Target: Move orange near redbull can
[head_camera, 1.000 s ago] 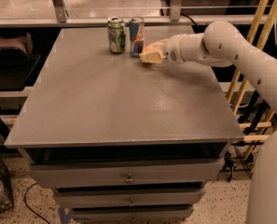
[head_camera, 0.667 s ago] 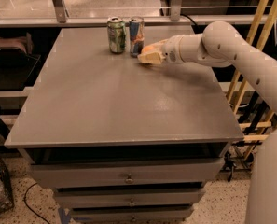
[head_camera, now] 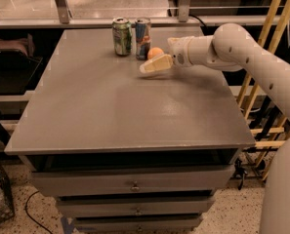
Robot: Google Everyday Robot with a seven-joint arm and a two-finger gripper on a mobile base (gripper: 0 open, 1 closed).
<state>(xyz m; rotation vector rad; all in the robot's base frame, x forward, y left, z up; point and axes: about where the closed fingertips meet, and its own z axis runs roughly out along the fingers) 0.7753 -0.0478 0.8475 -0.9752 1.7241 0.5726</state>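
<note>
The orange (head_camera: 155, 52) rests on the grey table (head_camera: 110, 111) at the back, just right of the redbull can (head_camera: 143, 37), close to it. My gripper (head_camera: 153, 60) reaches in from the right at the orange. Its cream near finger (head_camera: 156, 65) lies in front of the fruit, and the orange shows above it. The jaws stand apart around the orange. The far finger shows only as a short stub right of the fruit.
A green-and-white can (head_camera: 121, 36) stands left of the redbull can, nearly touching it. The table is a drawer cabinet with handles at the front (head_camera: 134, 185). A glass railing (head_camera: 61, 4) runs behind it. Wooden slats (head_camera: 274, 43) stand at the right.
The gripper has shifted slightly toward the front and its jaws have spread. The orange, covered by the gripper before, now shows beside the redbull can.
</note>
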